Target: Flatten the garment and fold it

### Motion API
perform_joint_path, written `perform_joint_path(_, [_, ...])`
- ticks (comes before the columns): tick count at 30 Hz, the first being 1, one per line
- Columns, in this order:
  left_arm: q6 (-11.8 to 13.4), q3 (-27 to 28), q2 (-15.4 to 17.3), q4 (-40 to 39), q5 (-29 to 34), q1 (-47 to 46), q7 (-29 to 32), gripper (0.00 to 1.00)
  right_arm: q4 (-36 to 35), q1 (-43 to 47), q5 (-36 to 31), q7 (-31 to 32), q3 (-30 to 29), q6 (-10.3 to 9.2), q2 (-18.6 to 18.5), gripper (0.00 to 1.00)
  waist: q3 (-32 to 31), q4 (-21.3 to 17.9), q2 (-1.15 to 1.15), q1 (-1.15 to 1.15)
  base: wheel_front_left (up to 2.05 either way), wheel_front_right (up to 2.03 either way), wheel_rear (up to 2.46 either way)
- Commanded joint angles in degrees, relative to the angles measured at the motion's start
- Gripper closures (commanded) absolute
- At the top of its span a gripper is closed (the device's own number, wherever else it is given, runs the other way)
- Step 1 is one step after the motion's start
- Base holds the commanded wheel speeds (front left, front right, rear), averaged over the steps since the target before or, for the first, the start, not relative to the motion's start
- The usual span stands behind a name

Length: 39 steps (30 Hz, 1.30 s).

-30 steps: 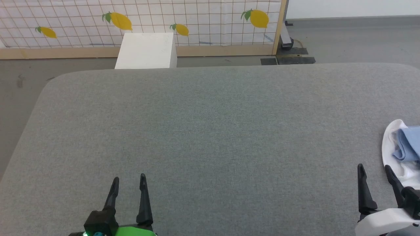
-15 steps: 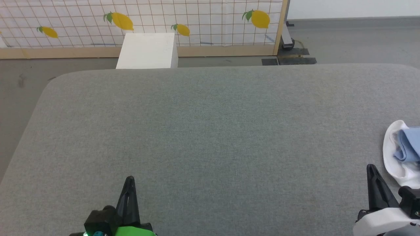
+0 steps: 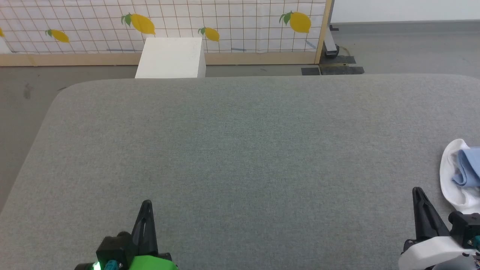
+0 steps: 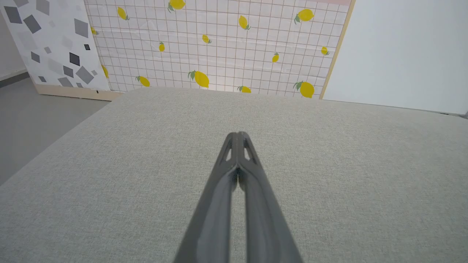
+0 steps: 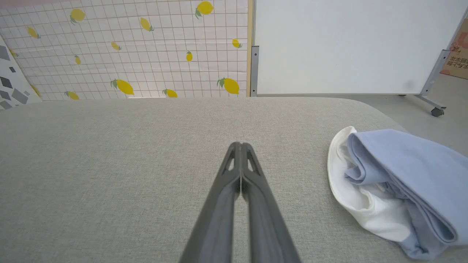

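Left pincer (image 3: 147,205): clenched, its two dark fingers pressed tip to tip with nothing between them; low over the near left of the table (image 3: 240,142), pointing away from the robot.
Right pincer (image 3: 417,192): clenched in the same way and empty, at the near right of the table; its tips are clear of the cloth.
Garment (image 5: 402,171): a bunched heap of light blue folds lying over a white part (the white curls out on the side toward the table's middle). It lies on the table near the right edge, just to the right of the right pincer and a little beyond it, touched by neither pincer.
Table: grey woven cover with rounded far corners.
White box (image 3: 170,58): on the grey floor (image 3: 22,97), beyond the table's far edge, left of centre.
Lemon screen (image 3: 225,22): white grid print with yellow lemons in a wooden frame, behind the box.
White panel (image 5: 347,47): plain, on a wheeled foot, right of the lemon screen.
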Motion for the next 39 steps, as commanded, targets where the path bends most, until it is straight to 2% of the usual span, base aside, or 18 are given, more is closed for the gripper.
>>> perform_joint_path(1, [-0.5,0.3,-0.2,0.2,0.5,-1.4,0.4,1.00,-0.4,-1.1,-0.4,0.3,0.5,-0.02,0.0,1.00,0.0,0.1,0.00,0.00,0.00,0.00,0.00])
perform_joint_path(39, [-2.6,2.7,-0.4,0.6,4.0,-4.2,4.8,1.00,-1.2,-2.9,-1.5,2.2,4.2,-0.04,0.1,1.00,-0.1,1.2,0.00,0.00,0.00,0.00,0.00])
